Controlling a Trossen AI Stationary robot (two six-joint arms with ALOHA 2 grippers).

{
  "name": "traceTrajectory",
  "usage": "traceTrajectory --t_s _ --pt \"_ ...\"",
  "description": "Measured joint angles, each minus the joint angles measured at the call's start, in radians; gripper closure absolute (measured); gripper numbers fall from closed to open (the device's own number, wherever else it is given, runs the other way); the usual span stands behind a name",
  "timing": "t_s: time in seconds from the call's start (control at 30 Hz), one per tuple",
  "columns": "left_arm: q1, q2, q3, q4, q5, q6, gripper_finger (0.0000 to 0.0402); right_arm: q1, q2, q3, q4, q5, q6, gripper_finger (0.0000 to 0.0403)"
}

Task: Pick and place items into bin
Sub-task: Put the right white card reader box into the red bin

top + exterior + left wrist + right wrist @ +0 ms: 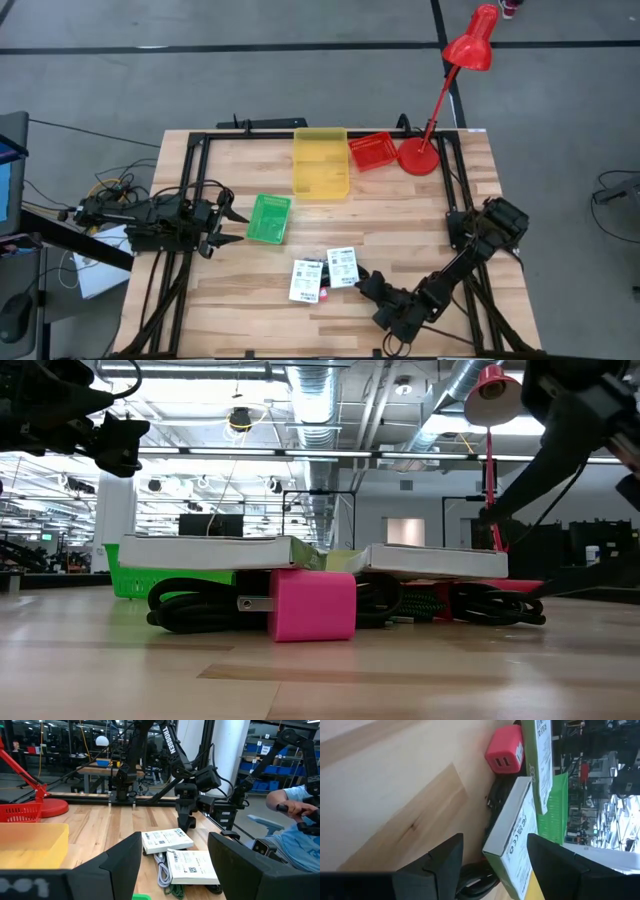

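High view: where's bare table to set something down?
Free: the front-left boards between the green bin and the white boxes; centre right, between the lamp base and the right tool. Crowded: the back edge, with the yellow bin and red basket.

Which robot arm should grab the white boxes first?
Probably the right one. Its open claw sits just beside the two white boxes and points at them. The left claw, also open, waits farther away, by the green bin.

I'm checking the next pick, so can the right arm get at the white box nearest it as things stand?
Probably yes. The right gripper sits open just beside the nearer white box, with nothing blocking. The box rests on cables, which might shift.
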Motion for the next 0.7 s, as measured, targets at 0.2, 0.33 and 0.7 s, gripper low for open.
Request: traceTrajectory --t_s 0.2,0.33,0.7 --pt "0.000 0.000 0.000 0.000 0.000 0.000 0.0180 -0.023 0.000 0.000 0.017 -0.013 -0.006 0.0187" --pt "0.000 0.000 0.000 0.000 0.000 0.000 0.0180 -0.035 0.000 0.000 0.017 -0.015 -0.007 0.0187" --pt "0.000 0.000 0.000 0.000 0.000 0.000 0.0180 -0.065 0.000 0.000 0.017 -0.047 -0.008 0.0187"
